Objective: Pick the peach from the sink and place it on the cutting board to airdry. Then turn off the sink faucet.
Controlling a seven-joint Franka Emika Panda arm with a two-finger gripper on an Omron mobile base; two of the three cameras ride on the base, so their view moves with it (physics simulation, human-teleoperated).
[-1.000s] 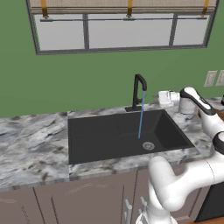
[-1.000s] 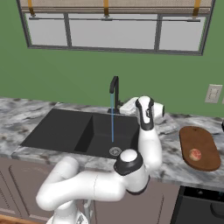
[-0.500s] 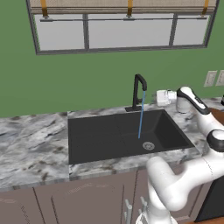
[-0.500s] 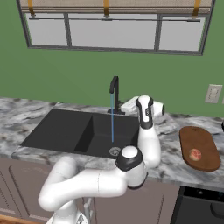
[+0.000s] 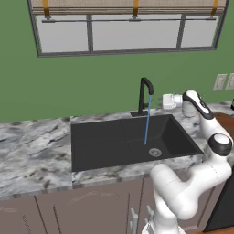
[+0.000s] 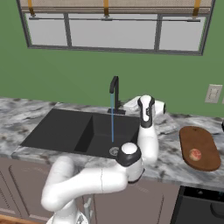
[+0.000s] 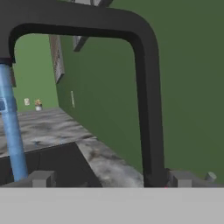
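Leaning in low beside the slim matte black gooseneck faucet (image 5: 142,98), a white robot arm (image 6: 148,135) is pointing its two-finger gripper (image 5: 161,102) at the tap's base, fingertips spread apart with the upright between them in the hand view, presumably to work the handle. Blue water (image 5: 147,123) is falling into the rectangular matte black sink (image 5: 98,145), near the round grey drain (image 5: 155,152). The small orange-red peach (image 6: 195,154) is resting on the reddish-brown wooden cutting board (image 6: 197,138), apparently left there to airdry, near its front edge. Green wall (image 5: 91,87) is rising close behind the tap, seemingly leaving little room rearward, while open space above the basin is offering the easier retreat.
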